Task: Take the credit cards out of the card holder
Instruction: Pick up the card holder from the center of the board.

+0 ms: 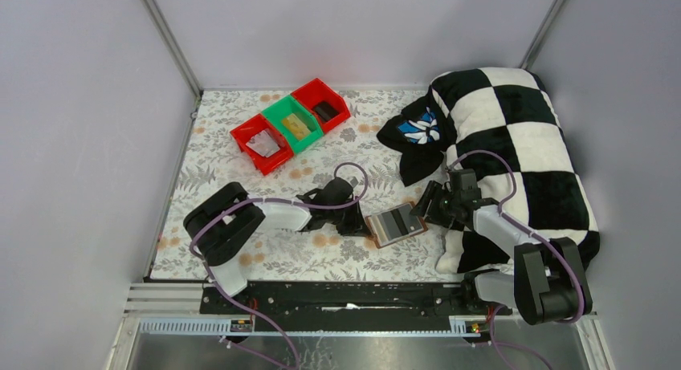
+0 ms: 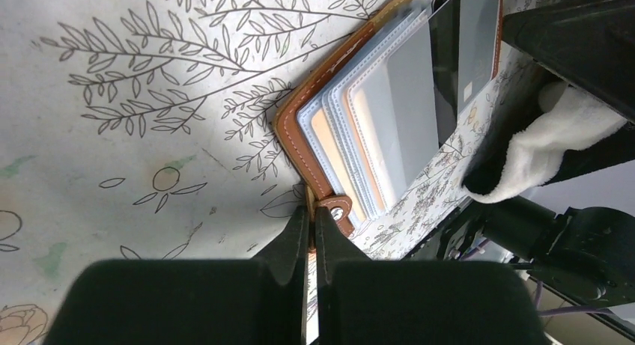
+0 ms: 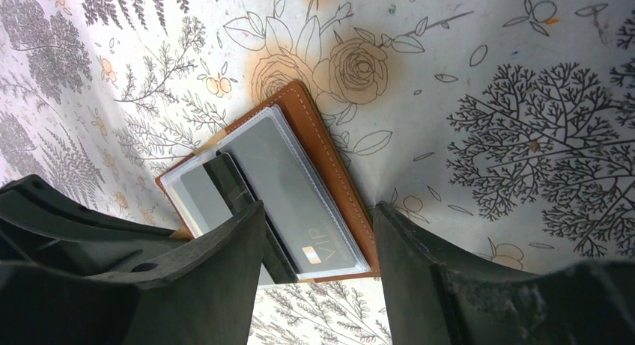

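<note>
The brown card holder (image 1: 396, 224) lies open on the floral table cover between my two grippers, its clear pocket sleeves facing up. In the left wrist view my left gripper (image 2: 311, 219) is shut on the card holder's (image 2: 296, 139) brown edge beside its snap tab. Grey credit cards (image 2: 408, 98) sit in the sleeves. In the right wrist view my right gripper (image 3: 318, 244) is open and empty, just above the card holder's (image 3: 329, 158) other end. There a grey credit card (image 3: 288, 191) marked VIP lies in the top sleeve. In the top view, the left gripper (image 1: 356, 223) and right gripper (image 1: 419, 212) flank the holder.
Three joined red and green bins (image 1: 291, 123) stand at the back left. A black-and-white checkered pillow (image 1: 514, 145) fills the right side, behind my right arm. A black cloth with a blue print (image 1: 417, 133) lies against it. Grey walls enclose the table.
</note>
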Tool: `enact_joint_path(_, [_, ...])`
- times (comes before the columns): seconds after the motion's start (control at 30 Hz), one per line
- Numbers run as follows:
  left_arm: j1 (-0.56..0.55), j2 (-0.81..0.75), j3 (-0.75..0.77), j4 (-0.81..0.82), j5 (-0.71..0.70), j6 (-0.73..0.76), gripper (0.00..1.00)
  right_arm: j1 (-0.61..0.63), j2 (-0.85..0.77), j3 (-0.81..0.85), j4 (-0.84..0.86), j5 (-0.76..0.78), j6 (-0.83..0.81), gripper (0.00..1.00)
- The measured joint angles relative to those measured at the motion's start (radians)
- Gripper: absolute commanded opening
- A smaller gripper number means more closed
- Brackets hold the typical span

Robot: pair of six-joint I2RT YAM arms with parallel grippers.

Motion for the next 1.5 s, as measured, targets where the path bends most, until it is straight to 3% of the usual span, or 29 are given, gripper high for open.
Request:
enact_joint_path(0.2, [0.042, -0.04, 0.016, -0.062, 0.021, 0.065, 0.0, -0.006, -0.062, 0.0, -0.042, -0.026, -0.008, 0.63])
enact_joint_path(0.4, [0.167, -0.179, -0.068, 0.006, 0.155, 0.084, 0.0, -0.009, -0.067, -0.004, 0.012, -0.212, 0.021, 0.63])
enact_joint_path(0.7, [0.216, -0.215, -0.226, 0.346, 0.386, -0.043, 0.0, -0.01, 0.01, -0.11, 0.274, -0.452, 0.197, 0.63])
enact_joint_path(1.1, [0.308, -0.251, -0.396, 0.731, 0.491, -0.197, 0.0, -0.01, 0.167, -0.142, 0.563, -0.56, 0.356, 0.64])
enact_joint_path(1.3, [0.308, -0.153, -0.406, 1.07, 0.547, -0.358, 0.0, -0.01, 0.242, -0.185, 0.742, -0.617, 0.459, 0.65])
enact_joint_path(1.5, [0.309, -0.118, -0.372, 1.238, 0.597, -0.45, 0.0, -0.009, 0.332, -0.223, 0.978, -0.666, 0.585, 0.65])
